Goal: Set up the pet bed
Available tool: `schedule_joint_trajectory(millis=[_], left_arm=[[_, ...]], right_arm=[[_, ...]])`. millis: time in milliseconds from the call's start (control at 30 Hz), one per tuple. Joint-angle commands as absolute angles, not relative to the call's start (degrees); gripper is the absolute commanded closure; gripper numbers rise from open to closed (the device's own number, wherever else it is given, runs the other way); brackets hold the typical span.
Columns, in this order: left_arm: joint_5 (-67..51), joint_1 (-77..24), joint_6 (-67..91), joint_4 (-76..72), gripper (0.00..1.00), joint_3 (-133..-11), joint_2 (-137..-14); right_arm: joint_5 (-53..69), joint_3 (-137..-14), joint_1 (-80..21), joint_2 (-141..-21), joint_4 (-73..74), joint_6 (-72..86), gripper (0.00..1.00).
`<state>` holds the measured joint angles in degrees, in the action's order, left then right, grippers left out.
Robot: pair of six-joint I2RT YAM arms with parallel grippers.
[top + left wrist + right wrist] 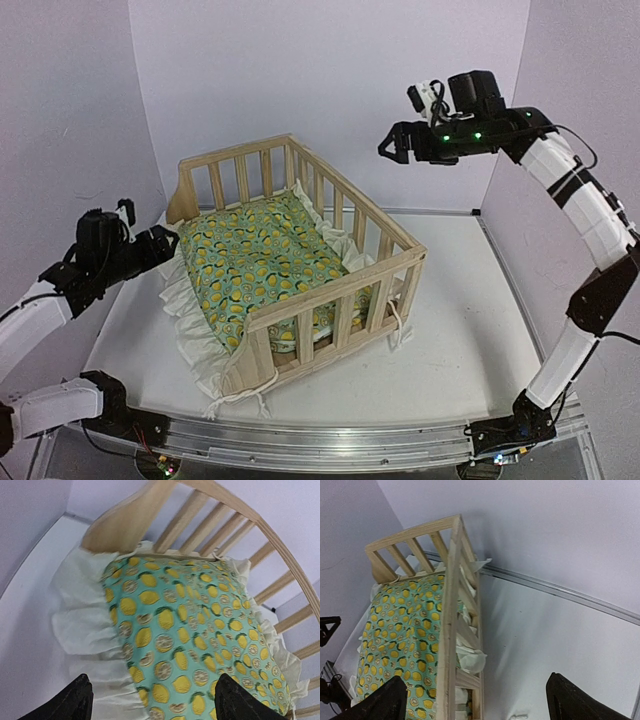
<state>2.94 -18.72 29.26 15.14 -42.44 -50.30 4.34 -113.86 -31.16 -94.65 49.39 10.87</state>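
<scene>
While the left end effector and right end effector gape wide and empty, the pet bed sits mid-worktop: stiff, light-looking frame, grippable by a rail; floppy cushion, best pinched at its ruffle

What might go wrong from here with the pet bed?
The ruffle spills over the low side of the frame onto the table; the open left tool beside it might snag it and drag the cushion out. Pushing there may slide the frame, since the right tool hangs high, steadying nothing.
</scene>
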Motion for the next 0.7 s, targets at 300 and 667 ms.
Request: schedule_joint_trajectory(millis=[300,667], left_arm=[[-4.07,-8.52,56.88,-14.06,0.44,-13.83,-40.62],[-10.17,-8.53,52.48,-20.88,0.71,-17.28,-59.65]], right_arm=[[22.39,-125.24,-33.48,-107.73,50.87,12.21,0.15],[21.60,-115.06,-33.49,-105.55,46.15,15.29,0.39]])
